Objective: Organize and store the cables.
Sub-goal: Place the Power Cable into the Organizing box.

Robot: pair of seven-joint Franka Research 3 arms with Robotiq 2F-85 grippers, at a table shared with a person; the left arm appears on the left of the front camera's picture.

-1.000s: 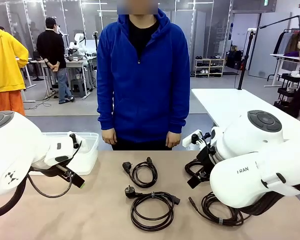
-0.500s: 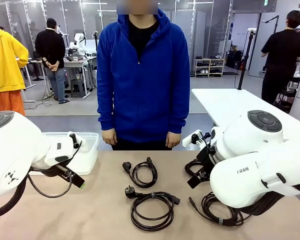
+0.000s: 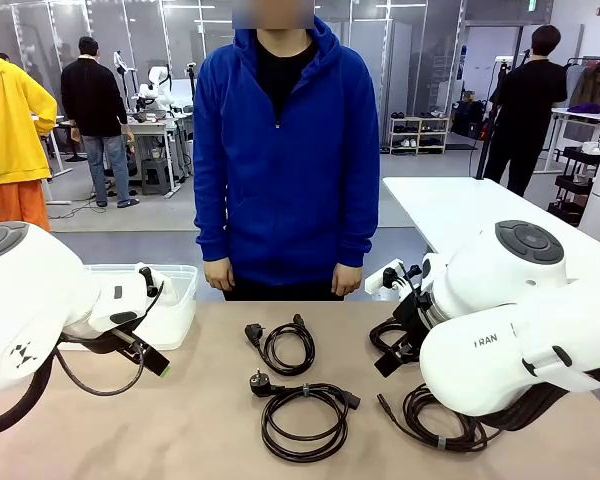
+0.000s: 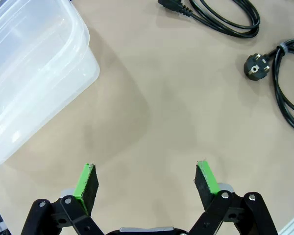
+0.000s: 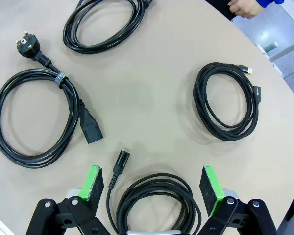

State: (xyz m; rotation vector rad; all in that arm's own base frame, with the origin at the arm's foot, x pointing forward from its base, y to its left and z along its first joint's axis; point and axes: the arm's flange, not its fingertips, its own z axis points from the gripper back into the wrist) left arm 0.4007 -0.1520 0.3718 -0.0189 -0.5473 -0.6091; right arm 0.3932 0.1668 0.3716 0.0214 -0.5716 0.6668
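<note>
**Four cables out, none picked yet**

Storing has not begun, by the look of it. All four cables lie coiled on the tabletop (image 3: 200,420), and the clear bin (image 3: 180,300) at its far left corner looks empty.

The left fingers (image 4: 88,183) are spread wide with nothing between them. They hover over bare tabletop, with the bin to one side and the cables well off to the other. The right fingers (image 5: 93,183) are just as wide and also empty, hanging above the near cable (image 5: 157,181) so that its coil sits between them.

That coil is probably the first pick. The right arm would need to drop straight down and close across the bundled strands, not on a single loop, then carry the coil across the tabletop to the bin.

The cables are all black and loosely wound:
- The big cable (image 3: 261,383) lies mid-table, tied with a band, with a round plug at one end and a blocky connector at the other.
- The short cable (image 3: 253,332) lies just beyond it, nearer the person.
- The thin cable (image 5: 201,105) lies to the right, with small plugs.
- The near cable's loose tail ends in a small straight plug.
</note>
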